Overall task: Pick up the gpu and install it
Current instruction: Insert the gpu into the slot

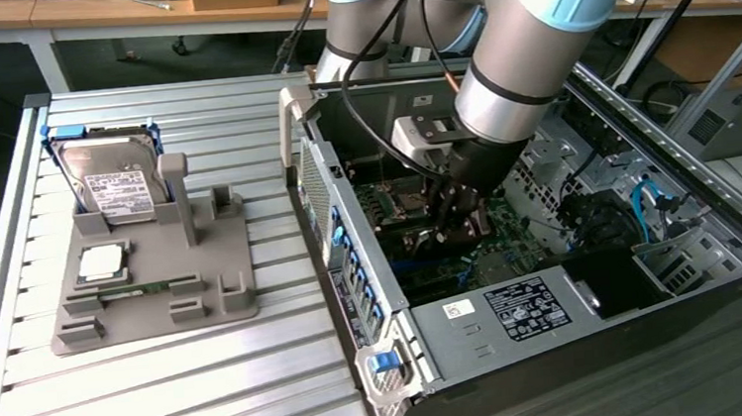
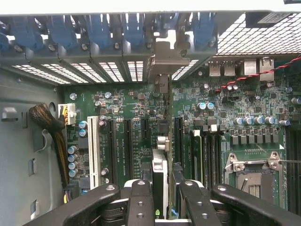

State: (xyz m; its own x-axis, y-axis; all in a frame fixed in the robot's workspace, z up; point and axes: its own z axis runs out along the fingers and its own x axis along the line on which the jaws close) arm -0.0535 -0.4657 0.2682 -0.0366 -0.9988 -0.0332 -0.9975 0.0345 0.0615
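Observation:
My gripper (image 1: 458, 219) reaches down into the open computer case (image 1: 345, 220), over the green motherboard (image 1: 508, 257). In the wrist view the gpu (image 2: 160, 181) is seen edge-on, standing upright between my two black fingers (image 2: 140, 202), and my gripper (image 2: 162, 207) is shut on it. Its silver end bracket (image 2: 165, 59) sits at the case's rear slot wall, and the card runs in line with the dark expansion slots (image 2: 127, 146) on the board. In the exterior view the card is a dark shape (image 1: 429, 235) under my fingers, mostly hidden by the arm.
A grey holder (image 1: 152, 285) on the slatted table (image 1: 161, 403) at the exterior view's left carries a hard drive (image 1: 115, 193) and a CPU chip (image 1: 101, 262). Inside the case are a power supply (image 1: 525, 310), blue cables (image 1: 649, 201), an open CPU socket (image 2: 254, 176) and blue slot latches (image 2: 99, 30).

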